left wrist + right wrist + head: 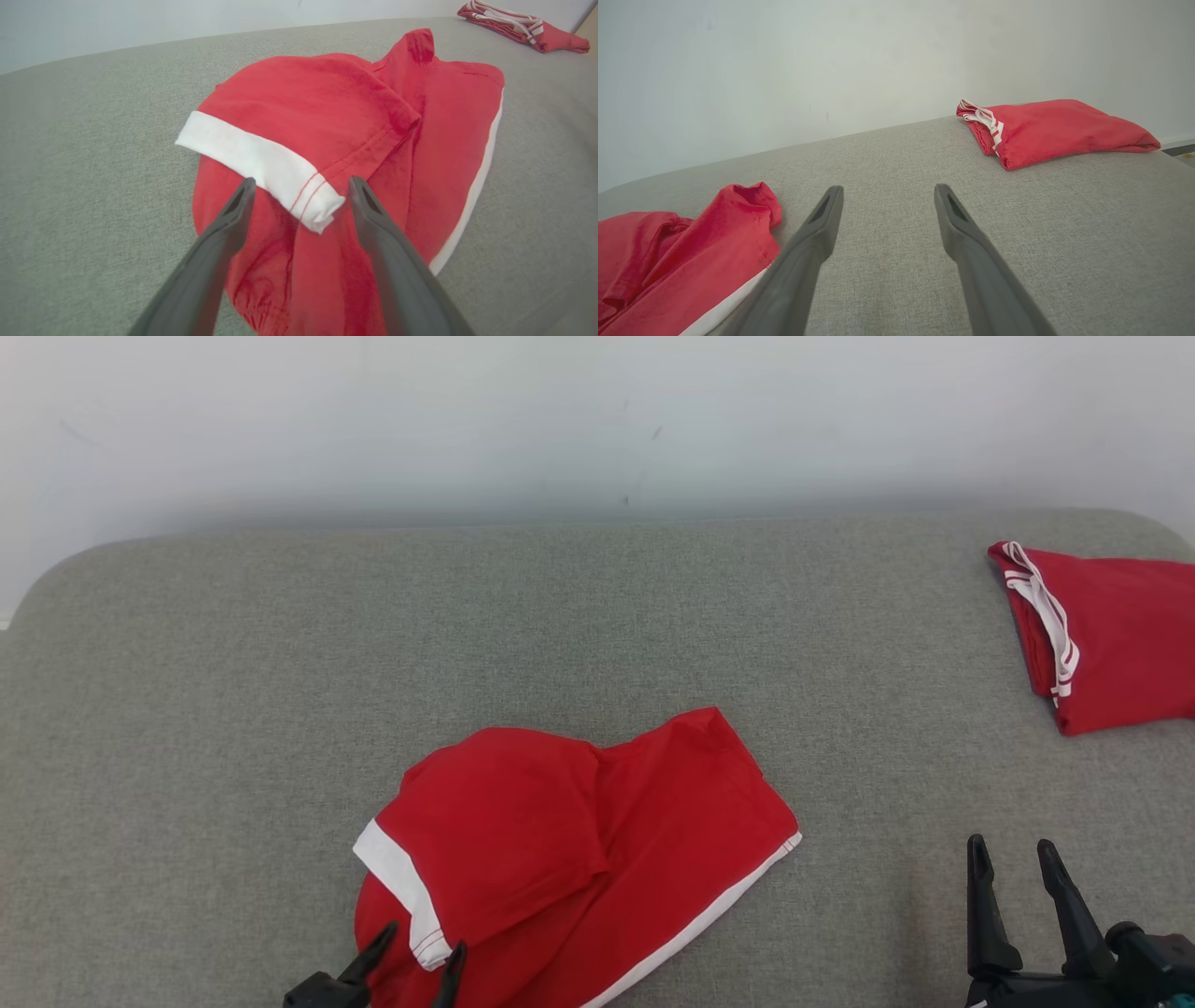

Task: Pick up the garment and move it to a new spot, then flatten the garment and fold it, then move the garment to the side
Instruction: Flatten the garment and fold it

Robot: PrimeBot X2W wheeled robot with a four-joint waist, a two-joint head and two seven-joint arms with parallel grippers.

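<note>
**A:** Start at the claws. How does the left one stand?

**B:** The left gripper (422, 938) is spread wide and holds nothing. It sits at the cushion's (280, 663) near edge, left of the middle, with its two dark fingers pointing toward the cushion's far edge.

**A:** What lies between the fingers?

**B:** The end of a white band (252, 154) with two thin red lines of stitching across it. The left wrist view shows that end in the gap between the two tips. I cannot tell whether either finger touches the cloth.

**A:** And the right one?

**B:** The right gripper (1011, 845) is also spread wide and empty. It is over bare grey fabric at the cushion's near edge, toward its right side.

**A:** Where is the garment?

**B:** The garment (579, 840) lies crumpled on the near half of the cushion, about midway across. It is red, with one flap folded over the rest. The white band edges that flap on the side toward the cushion's left end. A narrow white stripe (691, 924) runs along the hem on the side toward the cushion's right end.

**A:** Anything farther out?

**B:** A folded red piece (1111, 635) with white and red trim lies at the cushion's far right corner. A pale wall (560, 420) rises behind the cushion's far edge.
</note>
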